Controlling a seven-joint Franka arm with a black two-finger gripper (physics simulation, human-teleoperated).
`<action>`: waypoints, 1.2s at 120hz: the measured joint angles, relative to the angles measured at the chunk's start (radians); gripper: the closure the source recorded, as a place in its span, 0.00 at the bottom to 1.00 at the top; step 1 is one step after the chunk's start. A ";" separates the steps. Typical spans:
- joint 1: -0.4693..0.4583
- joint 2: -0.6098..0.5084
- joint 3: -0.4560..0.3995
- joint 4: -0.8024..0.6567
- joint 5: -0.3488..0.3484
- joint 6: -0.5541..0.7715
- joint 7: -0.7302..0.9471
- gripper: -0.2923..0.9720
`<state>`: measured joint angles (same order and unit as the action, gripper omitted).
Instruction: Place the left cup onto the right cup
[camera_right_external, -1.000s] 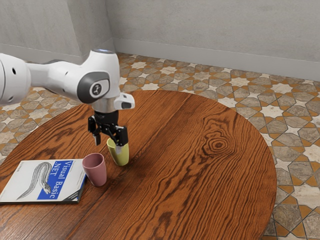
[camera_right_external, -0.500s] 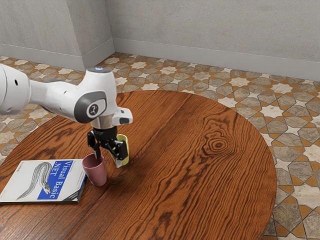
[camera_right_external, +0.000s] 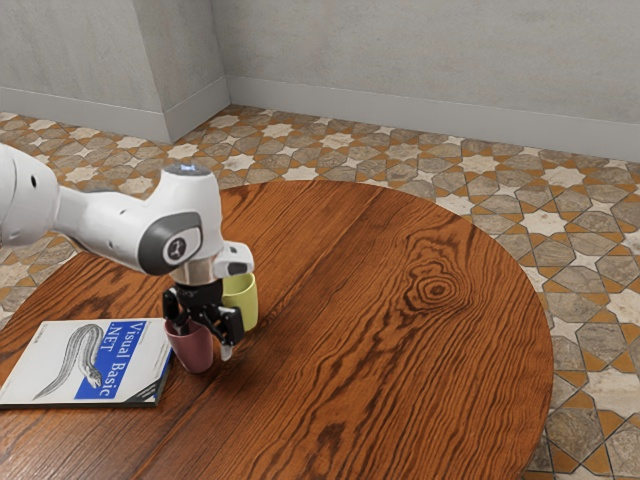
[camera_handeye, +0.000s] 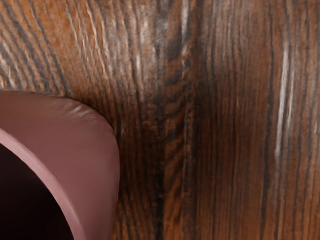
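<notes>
A pink cup (camera_right_external: 190, 352) stands upright on the round wooden table (camera_right_external: 400, 340), next to a book. A yellow-green cup (camera_right_external: 243, 298) stands upright just behind it, toward the exterior view's right. My gripper (camera_right_external: 202, 335) is low over the pink cup, open, with one finger near the cup's rim on the book side and the other finger (camera_right_external: 228, 343) outside its wall on the opposite side. The hand hides part of both cups. In the wrist view the pink cup's rim and outer wall (camera_handeye: 75, 160) lie close under my hand, over the wood grain.
A blue and white "Visual Basic .NET" book (camera_right_external: 90, 362) lies flat at the table's near edge on the exterior view's left, almost touching the pink cup. Bare wood stretches toward the exterior view's right. Patterned floor tiles (camera_right_external: 560, 200) surround the table.
My hand has moved from above the yellow-green cup toward the exterior view's left and down, onto the pink cup. Both cups stand where they were. The fingers have stayed apart.
</notes>
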<state>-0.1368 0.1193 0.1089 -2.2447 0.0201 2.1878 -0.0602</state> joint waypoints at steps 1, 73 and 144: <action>0.000 0.001 0.000 0.000 0.000 0.001 0.000 0.23; 0.010 0.006 0.006 0.036 0.029 0.000 -0.012 0.82; 0.000 0.005 0.004 0.358 0.108 -0.256 -0.021 0.85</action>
<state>-0.1372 0.1242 0.1128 -1.8867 0.1283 1.9322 -0.0813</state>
